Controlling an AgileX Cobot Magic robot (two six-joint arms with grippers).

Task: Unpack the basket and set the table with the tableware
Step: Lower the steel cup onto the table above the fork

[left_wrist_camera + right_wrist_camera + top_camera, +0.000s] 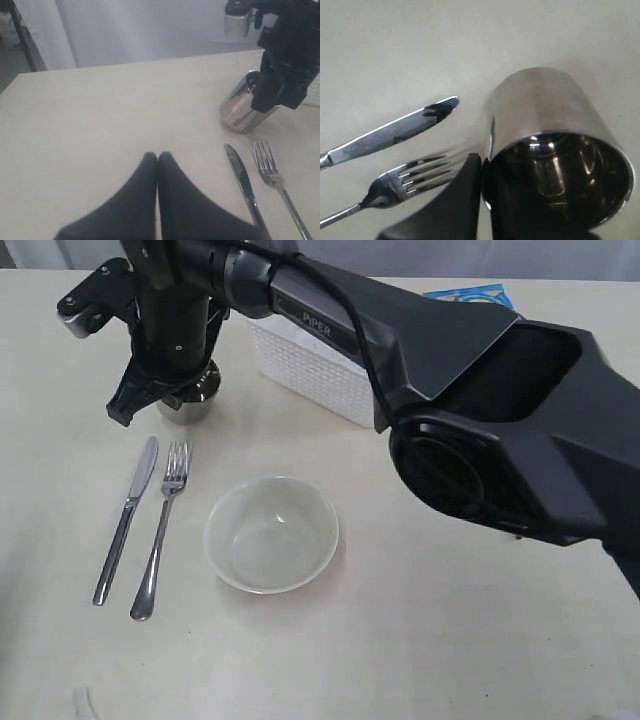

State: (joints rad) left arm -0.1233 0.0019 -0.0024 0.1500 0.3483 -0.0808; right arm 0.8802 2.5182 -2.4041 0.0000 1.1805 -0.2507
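Observation:
My right gripper (482, 165) is shut on the rim of the small steel cup (545, 105), one finger (455, 200) outside the wall and the other inside. The cup (240, 107) is tilted, low over the table (450, 640), just beyond the tips of the knife (125, 520) and fork (163, 530), which lie side by side. The pale bowl (271, 533) stands upright to the right of the fork. Behind, the white basket (310, 365) is partly hidden by the right arm. My left gripper (157, 156) is shut and holds nothing, over bare table left of the knife (242, 180).
A blue packet (470, 292) shows behind the basket at the far edge. The right arm's bulk crosses the upper right of the exterior view and hides what is in the basket. A pale curtain hangs beyond the table's far edge.

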